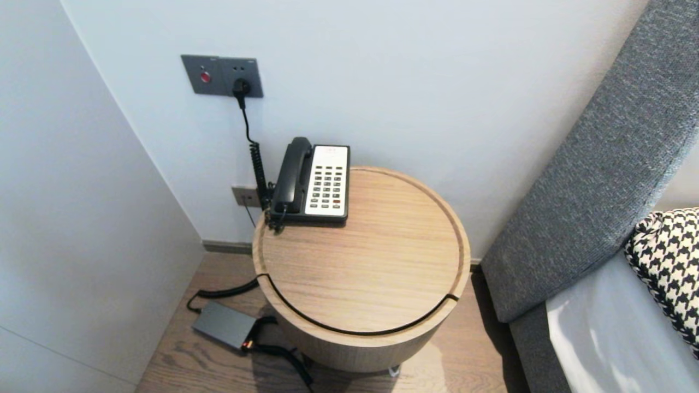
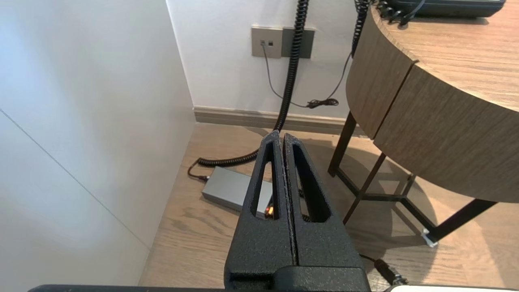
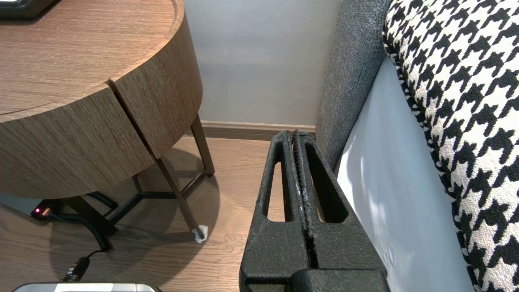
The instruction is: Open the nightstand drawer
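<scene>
The upholstered headboard (image 1: 590,180) and the pale mattress side (image 3: 381,182) stand to the right of the round table (image 1: 371,256), with a gap of floor between them. A houndstooth pillow (image 1: 669,256) lies on the bed, farther right of the table.

The table stands on thin dark legs close to the wall. Both arms hang low in front of it, below the level of its top. The left gripper (image 2: 279,136) is off the table's left side and the right gripper (image 3: 294,134) is off its right side, just beside the mattress. Each has its fingers pressed together with nothing between them, and each points towards the wall.

The telephone (image 1: 314,183) sits at the table's far left edge. Its long axis runs from the near side towards the wall, and its handset (image 1: 292,174) is on its left half. It is above and ahead of both grippers, and nearer the left one.

The power adapter (image 2: 227,188) lies on the floor by the table's left foot, ahead of and below the left gripper. Its length lies slantwise across the line of those fingers. A coiled cord (image 1: 258,164) climbs from beside the table to the wall socket (image 1: 221,75).
</scene>
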### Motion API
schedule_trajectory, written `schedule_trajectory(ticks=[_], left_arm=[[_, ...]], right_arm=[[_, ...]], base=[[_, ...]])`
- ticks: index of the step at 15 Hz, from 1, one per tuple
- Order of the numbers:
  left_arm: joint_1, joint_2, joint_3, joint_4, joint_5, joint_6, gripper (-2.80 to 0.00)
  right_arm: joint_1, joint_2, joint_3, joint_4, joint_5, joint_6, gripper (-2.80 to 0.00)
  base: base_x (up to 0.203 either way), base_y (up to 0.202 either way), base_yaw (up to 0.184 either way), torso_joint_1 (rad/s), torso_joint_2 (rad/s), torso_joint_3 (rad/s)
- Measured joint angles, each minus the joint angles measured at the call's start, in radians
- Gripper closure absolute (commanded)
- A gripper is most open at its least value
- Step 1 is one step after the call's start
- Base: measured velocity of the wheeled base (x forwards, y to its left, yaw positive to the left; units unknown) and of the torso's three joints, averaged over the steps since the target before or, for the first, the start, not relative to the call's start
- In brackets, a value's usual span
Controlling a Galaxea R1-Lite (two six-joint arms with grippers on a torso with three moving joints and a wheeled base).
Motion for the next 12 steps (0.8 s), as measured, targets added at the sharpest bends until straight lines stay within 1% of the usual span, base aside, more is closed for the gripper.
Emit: schedule_trajectory(ticks=[9,11,12], left_arm=[[0.000,-0.003,0.000,0.008,0.004,0.006,0.00],[0.000,-0.001,-0.014,0.046,0.009,0.017,0.00],[0.001,0.011,-0.049,0.076,0.009,0.020,0.00]], right_arm=[[0.000,0.000,0.000,0.000,0.000,0.000,0.00],[0.000,0.000,0.000,0.000,0.000,0.000,0.00],[0.000,0.000,0.000,0.000,0.000,0.000,0.00]], base=[[0.000,0.000,0.000,0.000,0.00,0.000],[0.000,0.000,0.000,0.000,0.00,0.000],[0.000,0.000,0.000,0.000,0.00,0.000]])
